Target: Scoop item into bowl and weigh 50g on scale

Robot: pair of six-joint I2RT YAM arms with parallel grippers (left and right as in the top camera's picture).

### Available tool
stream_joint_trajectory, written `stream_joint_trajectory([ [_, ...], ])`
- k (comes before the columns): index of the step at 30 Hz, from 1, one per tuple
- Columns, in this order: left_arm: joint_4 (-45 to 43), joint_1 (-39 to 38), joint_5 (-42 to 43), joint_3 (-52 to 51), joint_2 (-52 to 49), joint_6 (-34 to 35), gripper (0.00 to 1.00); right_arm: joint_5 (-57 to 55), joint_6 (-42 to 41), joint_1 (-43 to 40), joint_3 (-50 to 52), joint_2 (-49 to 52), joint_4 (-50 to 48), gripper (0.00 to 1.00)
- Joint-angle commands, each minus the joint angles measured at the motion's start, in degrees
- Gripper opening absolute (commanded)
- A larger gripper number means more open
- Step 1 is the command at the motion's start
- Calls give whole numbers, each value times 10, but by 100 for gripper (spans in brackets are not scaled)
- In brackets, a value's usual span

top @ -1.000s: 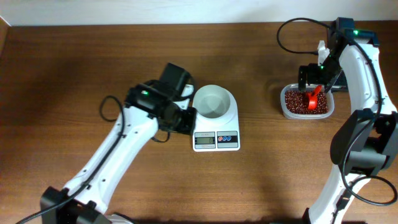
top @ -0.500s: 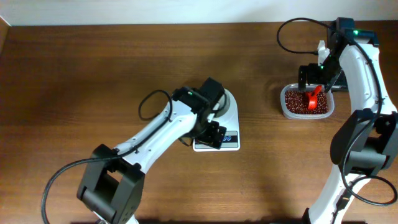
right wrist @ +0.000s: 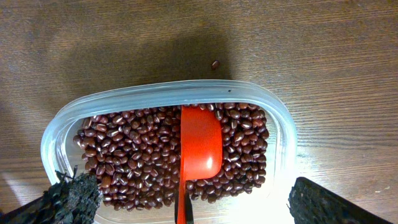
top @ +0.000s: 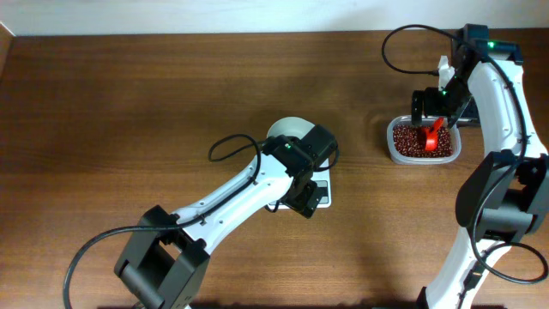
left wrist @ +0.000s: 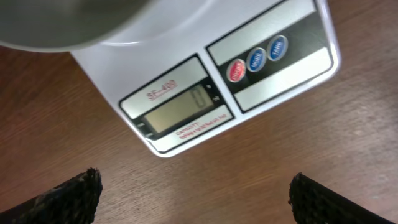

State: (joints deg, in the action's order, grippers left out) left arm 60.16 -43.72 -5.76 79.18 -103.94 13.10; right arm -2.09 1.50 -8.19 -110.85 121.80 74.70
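The white scale (left wrist: 186, 81) fills the left wrist view, its grey display (left wrist: 177, 109) reading 0 beside one red button (left wrist: 236, 70) and two blue ones. The white bowl (top: 287, 127) stands on the scale (top: 324, 196), mostly hidden overhead by my left arm. My left gripper (left wrist: 196, 193) hangs open over bare wood in front of the display, holding nothing. Reddish-brown beans (right wrist: 130, 149) fill a clear tub (right wrist: 168, 90), and a red scoop (right wrist: 200, 146) lies in them. My right gripper (right wrist: 186, 199) stands open above the tub, its fingers either side of the scoop's handle without touching it.
One stray bean (right wrist: 215, 64) lies on the wood just beyond the tub (top: 422, 142). The tub sits at the table's far right, under the right arm's gripper. Cables loop off both arms.
My left arm has swung right, from beside the bowl to above the scale's front, and its jaws have opened wide. The right arm, tub and scoop have not moved.
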Motion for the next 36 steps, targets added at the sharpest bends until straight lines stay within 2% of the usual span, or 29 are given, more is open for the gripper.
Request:
stream_joint_trajectory([
  [1,3,32,-16,2,7,41,98,1,-4,-1,-9,-5,-1,99],
  [2,4,53,-16,3,7,52,99,1,-4,-1,-9,-5,-1,99],
  [4,26,184,-14,5,7,72,99,1,-4,-1,-9,-5,-1,99],
  [8,42,364,-16,5,7,72,99,1,-4,-1,-9,-5,-1,99],
  [11,42,417,-16,5,7,72,99,1,-4,-1,-9,-5,-1,99],
  [36,42,428,-16,5,7,72,99,1,-4,-1,-9,-5,-1,99],
])
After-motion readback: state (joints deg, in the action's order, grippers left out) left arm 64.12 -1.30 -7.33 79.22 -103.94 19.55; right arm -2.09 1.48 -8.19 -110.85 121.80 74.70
